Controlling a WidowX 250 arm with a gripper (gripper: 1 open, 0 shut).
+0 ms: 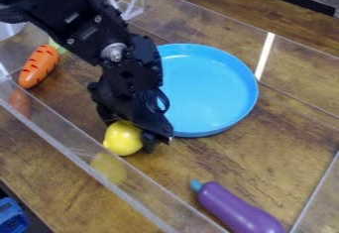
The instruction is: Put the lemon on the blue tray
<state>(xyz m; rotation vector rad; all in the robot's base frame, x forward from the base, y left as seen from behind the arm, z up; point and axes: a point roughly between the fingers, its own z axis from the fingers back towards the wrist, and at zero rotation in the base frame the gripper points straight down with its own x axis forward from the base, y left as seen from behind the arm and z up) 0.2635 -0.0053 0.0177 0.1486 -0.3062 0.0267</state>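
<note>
The lemon [119, 141], small and bright yellow, lies on the wooden table just off the blue tray's [219, 83] near-left rim. My black gripper [137, 131] points steeply down onto it. The dark fingers press against the lemon's top and right side, so the gripper looks shut on it. The lemon's upper right part is hidden by the fingers. It still rests on the table. Nothing lies in the large, round, shallow tray.
An orange carrot [39, 65] with a green top lies at the left. A purple eggplant [239, 209] lies at the front right. Clear acrylic walls [79, 163] fence the work area along the front and left.
</note>
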